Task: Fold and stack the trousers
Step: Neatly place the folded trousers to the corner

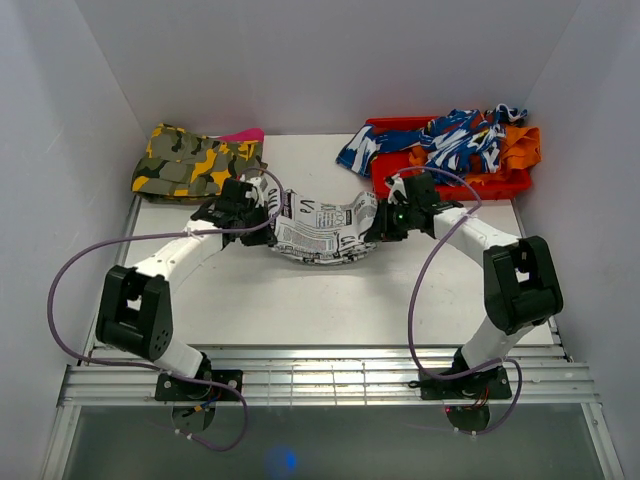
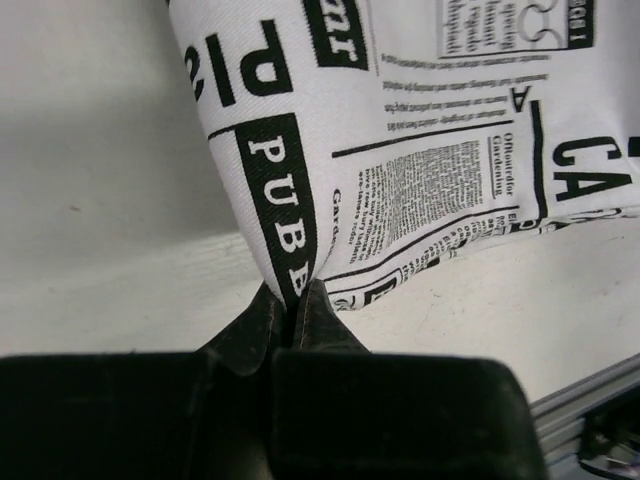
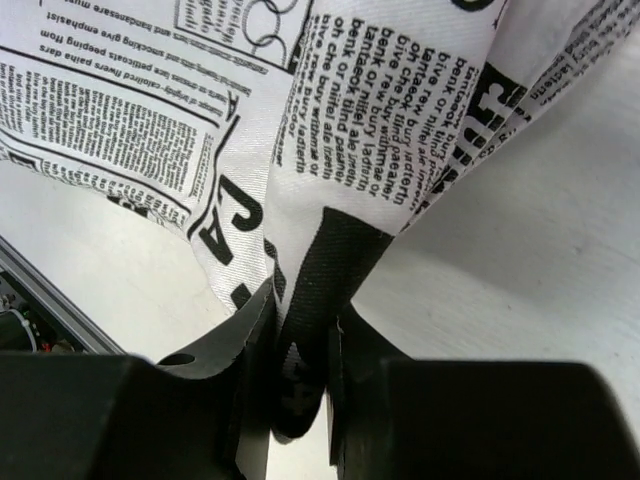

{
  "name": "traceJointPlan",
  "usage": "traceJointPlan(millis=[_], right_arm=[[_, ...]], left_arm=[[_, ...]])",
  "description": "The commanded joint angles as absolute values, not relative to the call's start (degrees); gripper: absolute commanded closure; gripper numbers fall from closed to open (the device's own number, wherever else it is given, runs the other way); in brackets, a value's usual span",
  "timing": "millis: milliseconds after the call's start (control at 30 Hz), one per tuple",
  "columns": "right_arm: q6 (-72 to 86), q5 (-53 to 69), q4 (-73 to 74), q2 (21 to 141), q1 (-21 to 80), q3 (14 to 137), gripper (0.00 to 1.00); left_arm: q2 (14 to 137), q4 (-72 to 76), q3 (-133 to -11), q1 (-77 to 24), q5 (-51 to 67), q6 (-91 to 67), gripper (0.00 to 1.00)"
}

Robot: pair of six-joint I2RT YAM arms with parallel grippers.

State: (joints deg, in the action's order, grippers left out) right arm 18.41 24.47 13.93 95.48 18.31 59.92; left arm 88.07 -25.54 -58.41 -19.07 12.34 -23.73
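Note:
The trousers [image 1: 322, 233], white cloth with black newspaper print, hang in a sagging band between my two grippers above the middle of the table. My left gripper [image 1: 262, 205] is shut on their left end; the left wrist view shows the cloth [image 2: 400, 150] pinched between the fingers [image 2: 297, 300]. My right gripper [image 1: 385, 215] is shut on their right end; the right wrist view shows a bunched black-printed fold [image 3: 330, 270] clamped between the fingers [image 3: 300, 350]. The lower edge of the cloth droops toward the table.
A yellow-green camouflage garment [image 1: 190, 162] lies at the back left. A red tray [image 1: 500, 185] at the back right holds a blue-and-white patterned garment [image 1: 440, 138] and orange cloth [image 1: 520, 145]. White walls enclose the table [image 1: 320, 300] on three sides.

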Motion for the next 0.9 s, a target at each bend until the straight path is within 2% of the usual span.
traceJointPlan(millis=[0,233,500,700,867], right_arm=[[17.14,21.19,14.15,92.90,21.00,66.25,0.92],[16.08,18.03,10.03,95.70,25.75,78.28,0.92],[14.85,15.91,5.98,102.65,31.37,94.38,0.92],[14.15,13.80,1.24,113.28,34.80,108.33,0.92],[13.80,11.61,-2.63,126.54,36.65,122.32,0.92]], left_arm=[[80.09,-26.54,-62.75,-18.55,6.17,-12.68,1.00],[74.28,-24.09,-66.62,-15.66,1.23,-4.76,1.00],[74.97,-18.73,-74.70,-8.71,1.49,-0.18,1.00],[80.66,-12.49,-78.30,3.22,3.16,0.62,1.00],[85.60,-3.88,-79.28,12.65,7.11,-1.32,1.00]])
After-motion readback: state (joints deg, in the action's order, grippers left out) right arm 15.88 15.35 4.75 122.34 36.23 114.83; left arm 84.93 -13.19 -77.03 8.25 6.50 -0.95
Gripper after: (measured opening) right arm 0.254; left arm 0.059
